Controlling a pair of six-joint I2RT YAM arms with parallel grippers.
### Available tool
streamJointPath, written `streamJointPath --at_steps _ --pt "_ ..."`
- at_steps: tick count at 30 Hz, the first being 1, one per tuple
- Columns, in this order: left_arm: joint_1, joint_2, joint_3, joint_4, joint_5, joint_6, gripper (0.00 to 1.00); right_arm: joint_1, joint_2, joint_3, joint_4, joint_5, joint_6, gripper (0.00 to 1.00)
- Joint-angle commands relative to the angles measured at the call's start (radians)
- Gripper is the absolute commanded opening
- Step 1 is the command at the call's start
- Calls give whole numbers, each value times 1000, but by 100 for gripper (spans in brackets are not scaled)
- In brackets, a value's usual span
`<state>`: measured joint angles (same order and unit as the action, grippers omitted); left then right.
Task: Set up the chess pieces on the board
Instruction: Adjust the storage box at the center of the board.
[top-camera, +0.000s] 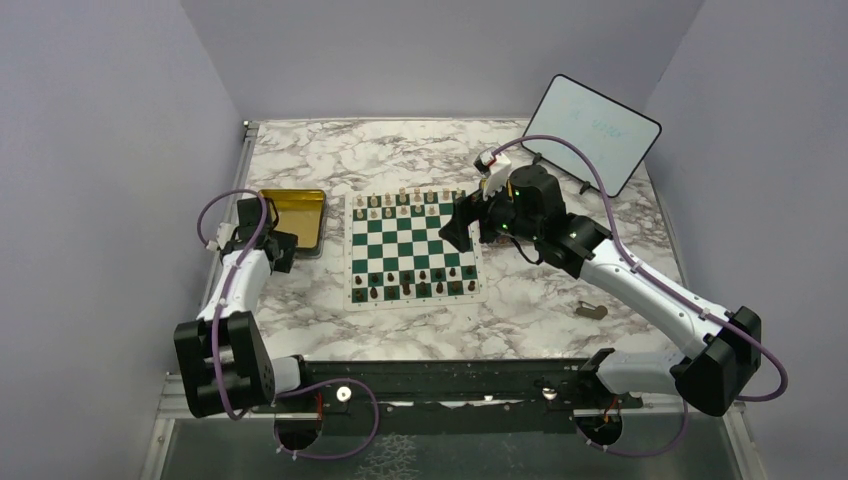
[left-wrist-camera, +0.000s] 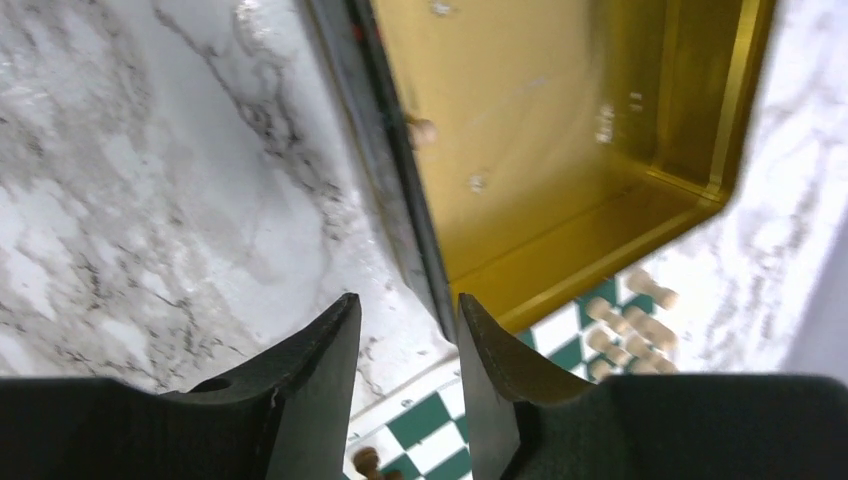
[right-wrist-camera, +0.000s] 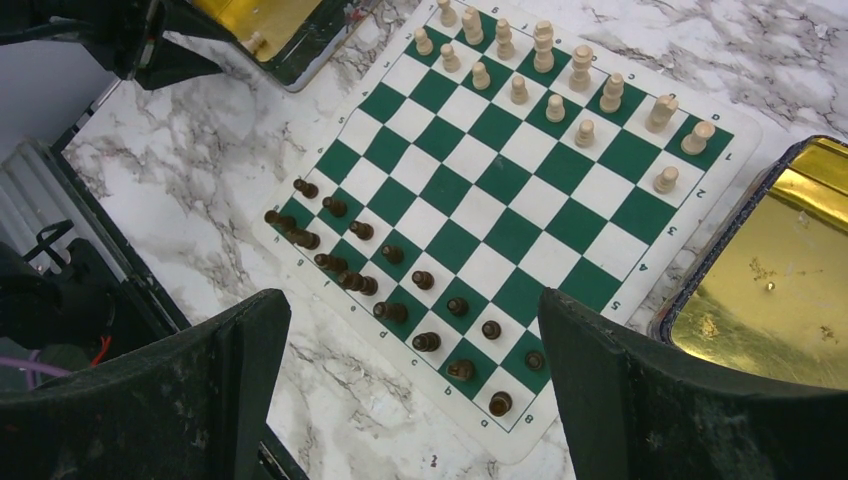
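Observation:
The green and white board (top-camera: 413, 250) lies mid-table. Cream pieces (top-camera: 400, 203) stand in its two far rows and dark brown pieces (top-camera: 412, 282) in its two near rows. My right gripper (top-camera: 458, 232) hovers over the board's right edge, open wide and empty; its wrist view shows the board (right-wrist-camera: 520, 190), the cream pieces (right-wrist-camera: 552, 107) and the dark pieces (right-wrist-camera: 392, 254) between its jaws (right-wrist-camera: 412, 300). My left gripper (top-camera: 283, 250) is open and empty (left-wrist-camera: 405, 300) at the near edge of a gold tray (left-wrist-camera: 560, 220). One cream piece (left-wrist-camera: 423, 131) lies in that tray.
The left gold tray (top-camera: 293, 215) sits left of the board. A second gold tray (right-wrist-camera: 770, 290) sits right of the board, mostly under my right arm in the top view. A white tablet (top-camera: 592, 130) leans at the back right. A small object (top-camera: 592, 310) lies at the near right.

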<state>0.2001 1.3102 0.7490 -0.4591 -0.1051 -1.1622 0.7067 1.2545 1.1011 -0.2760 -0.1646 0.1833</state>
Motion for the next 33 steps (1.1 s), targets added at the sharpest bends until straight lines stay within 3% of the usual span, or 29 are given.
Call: streamJointPath --at_steps 1,23,33 --pt "-19 -105 35 20 -27 -58 43 0 -23 -9 13 2 10 100" --pt "-38 66 3 89 -21 -65 35 0 -16 -2 5 7 8 100" --pt "-38 114 10 99 -36 -28 24 0 -10 -1 3 7 8 100"
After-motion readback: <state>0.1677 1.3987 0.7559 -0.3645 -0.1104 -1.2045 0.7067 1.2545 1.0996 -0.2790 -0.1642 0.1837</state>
